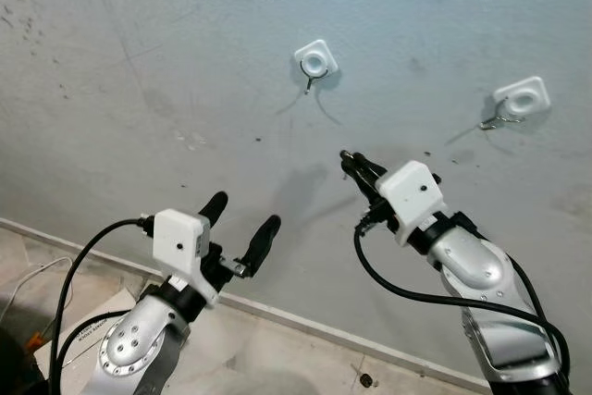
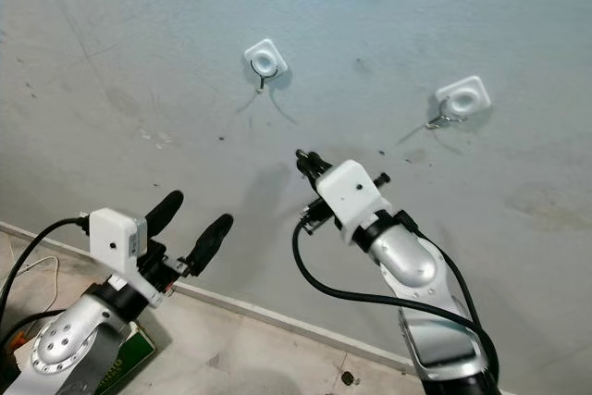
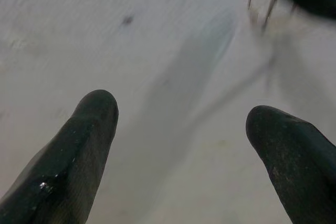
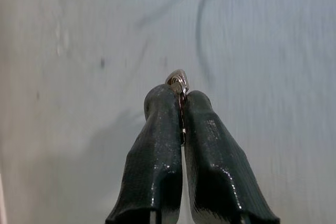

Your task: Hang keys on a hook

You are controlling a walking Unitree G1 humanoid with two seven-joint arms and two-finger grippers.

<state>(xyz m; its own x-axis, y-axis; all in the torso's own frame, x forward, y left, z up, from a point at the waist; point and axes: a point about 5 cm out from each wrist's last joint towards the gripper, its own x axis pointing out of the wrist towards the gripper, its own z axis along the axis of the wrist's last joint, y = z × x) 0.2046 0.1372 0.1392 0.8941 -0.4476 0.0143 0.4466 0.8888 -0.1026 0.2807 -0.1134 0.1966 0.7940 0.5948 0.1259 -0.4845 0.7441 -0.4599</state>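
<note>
The jaws of the right gripper are pressed together on a small silver metal key ring, of which only a short loop pokes out past the black fingertips; the keys themselves are hidden between or behind the fingers, so I cannot tell how they hang. The jaws of the left gripper stand spread wide with nothing between them, held low and to the left, well apart from the work.

Outward from the right fingertips lies the grey, scuffed plaster wall. The ring sits below and slightly to the right of the nearer white square adhesive wall hook with a thin wire prong, near it but not touching. A second white square wall hook is mounted further to the right, also bare.

The chief risk, as I judge it, is the small exposed part of the ring: the wire prong is thin and the opening offered to it is narrow, so a slight misalignment would make the ring strike the prong or the wall and slide off. Releasing before the ring is truly over the prong would drop the keys to the floor. Pushing hard against the stuck-on pad might also peel it loose.
</note>
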